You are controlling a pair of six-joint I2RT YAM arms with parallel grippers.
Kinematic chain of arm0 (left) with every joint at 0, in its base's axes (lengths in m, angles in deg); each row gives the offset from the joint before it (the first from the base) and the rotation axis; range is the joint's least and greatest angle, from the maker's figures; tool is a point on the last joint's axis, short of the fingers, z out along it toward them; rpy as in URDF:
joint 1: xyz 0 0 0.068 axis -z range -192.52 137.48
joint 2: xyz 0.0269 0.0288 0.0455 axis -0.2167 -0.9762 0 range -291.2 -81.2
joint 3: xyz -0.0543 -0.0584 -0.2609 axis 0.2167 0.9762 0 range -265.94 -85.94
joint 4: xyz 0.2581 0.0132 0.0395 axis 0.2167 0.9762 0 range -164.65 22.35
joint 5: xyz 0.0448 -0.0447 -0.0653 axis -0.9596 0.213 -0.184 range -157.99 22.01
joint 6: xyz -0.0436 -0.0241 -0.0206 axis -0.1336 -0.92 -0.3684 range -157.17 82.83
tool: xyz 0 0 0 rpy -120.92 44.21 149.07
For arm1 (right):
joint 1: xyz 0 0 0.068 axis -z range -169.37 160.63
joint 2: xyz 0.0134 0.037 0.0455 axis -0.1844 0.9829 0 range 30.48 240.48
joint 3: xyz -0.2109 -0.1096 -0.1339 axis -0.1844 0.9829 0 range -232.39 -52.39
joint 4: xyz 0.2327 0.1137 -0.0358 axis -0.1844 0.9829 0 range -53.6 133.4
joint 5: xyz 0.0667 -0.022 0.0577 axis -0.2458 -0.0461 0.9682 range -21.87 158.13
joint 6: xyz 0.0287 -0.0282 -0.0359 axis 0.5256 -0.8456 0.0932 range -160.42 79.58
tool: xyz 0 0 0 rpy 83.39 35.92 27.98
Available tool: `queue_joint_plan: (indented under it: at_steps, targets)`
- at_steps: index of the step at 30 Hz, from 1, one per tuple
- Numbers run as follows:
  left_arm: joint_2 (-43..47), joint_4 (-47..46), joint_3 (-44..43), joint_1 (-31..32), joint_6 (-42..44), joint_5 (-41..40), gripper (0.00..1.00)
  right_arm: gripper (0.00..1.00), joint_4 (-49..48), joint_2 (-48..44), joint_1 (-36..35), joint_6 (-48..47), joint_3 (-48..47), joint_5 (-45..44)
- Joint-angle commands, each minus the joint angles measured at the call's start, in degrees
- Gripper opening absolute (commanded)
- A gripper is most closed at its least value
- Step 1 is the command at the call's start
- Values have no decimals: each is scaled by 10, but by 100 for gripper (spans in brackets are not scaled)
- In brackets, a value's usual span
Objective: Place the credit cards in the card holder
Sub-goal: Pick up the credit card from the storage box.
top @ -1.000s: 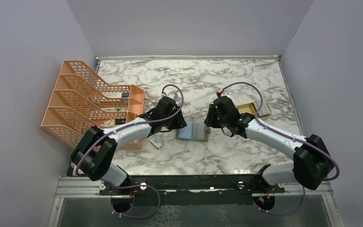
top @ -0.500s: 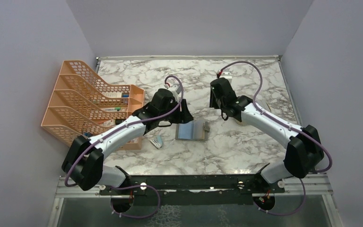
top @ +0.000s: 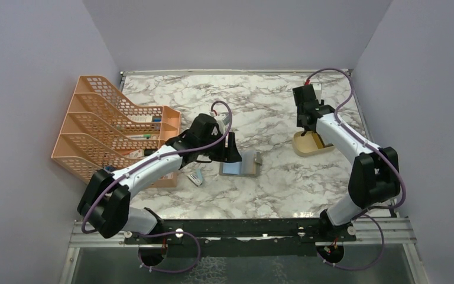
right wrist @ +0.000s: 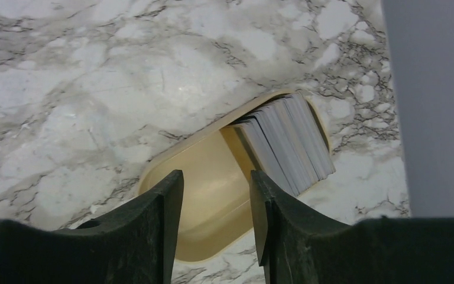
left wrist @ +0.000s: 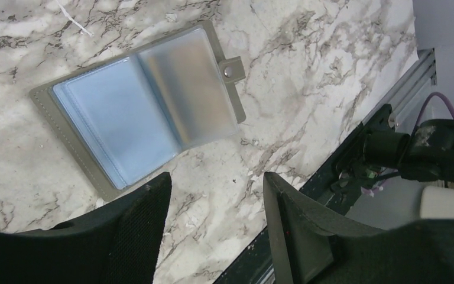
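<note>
The card holder (top: 240, 164) lies open on the marble table, grey outside and light blue inside. In the left wrist view (left wrist: 142, 112) its snap tab (left wrist: 232, 70) points right. My left gripper (top: 232, 151) hovers by its left edge, open and empty (left wrist: 216, 201). The credit cards (right wrist: 287, 142) stand as a fanned stack at one end of a shallow tan tray (right wrist: 213, 171), showing pale edges. My right gripper (right wrist: 216, 201) is open and empty above the tray. It also shows in the top view (top: 303, 124) over the tray (top: 305, 146), where the arm hides the cards.
An orange mesh file rack (top: 112, 127) stands at the left with small items in it. A small pale object (top: 195, 177) lies on the table left of the card holder. Grey walls close in three sides. A metal rail (top: 242, 231) runs along the near edge.
My right arm has swung away from the card holder to the back right, over the tan tray. My left gripper has shifted slightly and stays beside the card holder.
</note>
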Motion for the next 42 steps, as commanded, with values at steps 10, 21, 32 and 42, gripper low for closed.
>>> queue_joint_plan:
  at_steps: [10, 21, 32, 42]
  targets:
    - [67, 100, -14, -48, 130, 76, 65, 51, 43, 69, 58, -57, -12, -55]
    - [94, 109, -1, -65, 154, 49, 66, 51, 27, 123, 76, -75, -9, -59]
    - [94, 113, 0, -68, 156, 44, 66, 43, 22, 114, 81, -82, -4, -103]
    - [97, 114, 2, -72, 155, 40, 66, 30, 13, 98, 82, -92, -4, -100]
